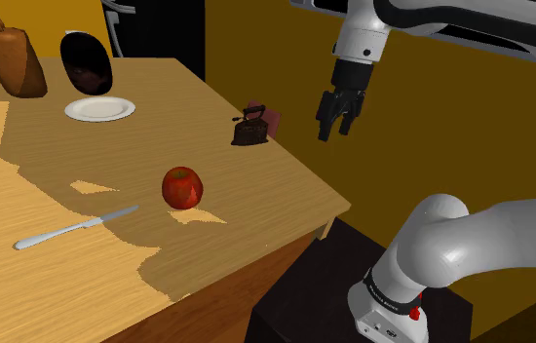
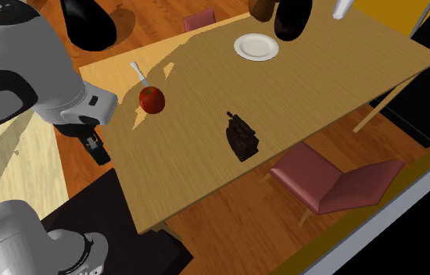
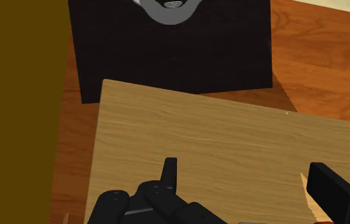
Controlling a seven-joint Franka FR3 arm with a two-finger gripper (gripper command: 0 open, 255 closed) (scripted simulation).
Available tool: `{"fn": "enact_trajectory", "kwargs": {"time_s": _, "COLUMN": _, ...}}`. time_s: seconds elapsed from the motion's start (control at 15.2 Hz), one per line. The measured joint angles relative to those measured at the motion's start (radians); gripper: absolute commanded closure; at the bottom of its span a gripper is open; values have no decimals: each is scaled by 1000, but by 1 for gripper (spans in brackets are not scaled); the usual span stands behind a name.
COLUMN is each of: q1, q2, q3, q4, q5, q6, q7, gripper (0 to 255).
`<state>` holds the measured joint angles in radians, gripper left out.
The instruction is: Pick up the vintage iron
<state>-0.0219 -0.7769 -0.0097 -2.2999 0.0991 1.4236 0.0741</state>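
Vintage iron (image 1: 249, 128): small, dark, wedge-shaped, with an arched handle on top. It stands on its flat sole on the light wooden desk (image 1: 256, 209), well below the claw (image 1: 339, 115) and apart from it, near the desk edge. Resting sole-down leaves the handle uppermost, which probably suits a grasp from above. The all-black two-finger claw hangs high with its fingers spread wide and empty, apparently kept clear of the desk before descending. A round red apple (image 1: 182, 187) lies nearer to the claw than the iron. Beneath the claw are a desk corner and the black box stand (image 3: 167, 57). The small lettering on the arm's base cannot be read.
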Motion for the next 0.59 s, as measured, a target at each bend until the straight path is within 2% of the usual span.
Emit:
{"fn": "enact_trajectory", "kwargs": {"time_s": 0.2, "q1": 6, "q2": 30, "q3": -25, "q4": 14, "q5": -21, "q6": 14, "q7": -53, "gripper": 0}}
{"fn": "enact_trajectory", "kwargs": {"time_s": 0.59, "q1": 38, "q2": 208, "q3": -129, "q4": 95, "q5": -97, "q6": 105, "q7": -302, "gripper": 0}}
